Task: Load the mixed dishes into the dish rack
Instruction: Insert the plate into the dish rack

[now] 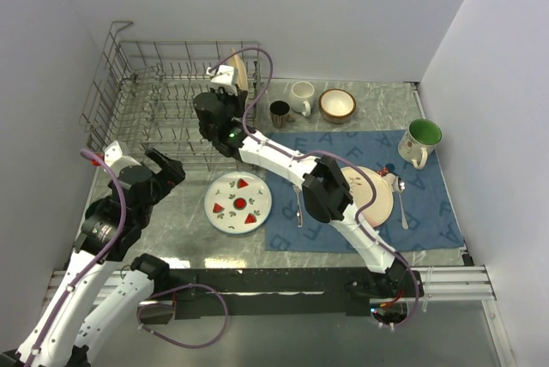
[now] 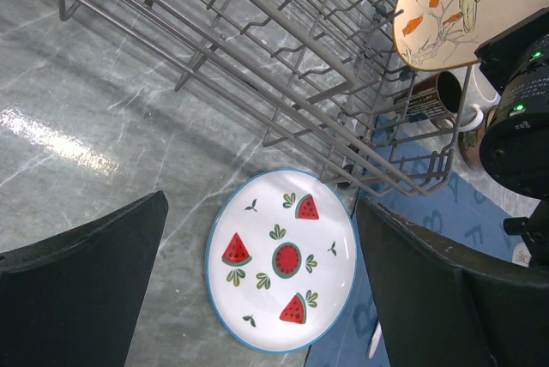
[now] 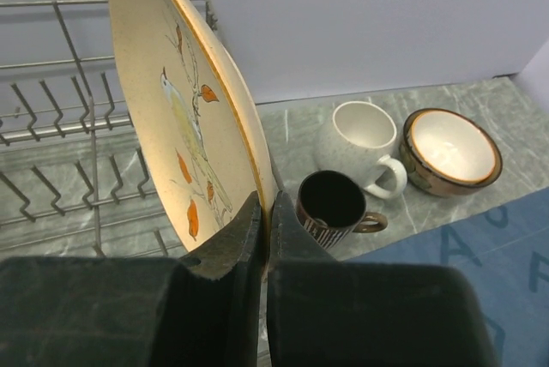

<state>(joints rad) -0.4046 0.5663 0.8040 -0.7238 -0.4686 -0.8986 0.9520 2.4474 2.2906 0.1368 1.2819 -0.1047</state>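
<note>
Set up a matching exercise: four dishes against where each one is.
1 tan plate
2 watermelon plate
3 green mug
4 bowl

a on the placemat
b next to the white mug
c on edge in the right gripper
d flat on bare table by the rack

Pairs: 1-c, 2-d, 3-a, 4-b

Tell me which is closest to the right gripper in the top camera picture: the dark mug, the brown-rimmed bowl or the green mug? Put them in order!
Starting from the right gripper, which is shut on the tan bird plate:
1. The dark mug, just to its right and a bit nearer the arms.
2. The brown-rimmed bowl, farther right, at the back.
3. The green mug, way over at the far right.
</note>
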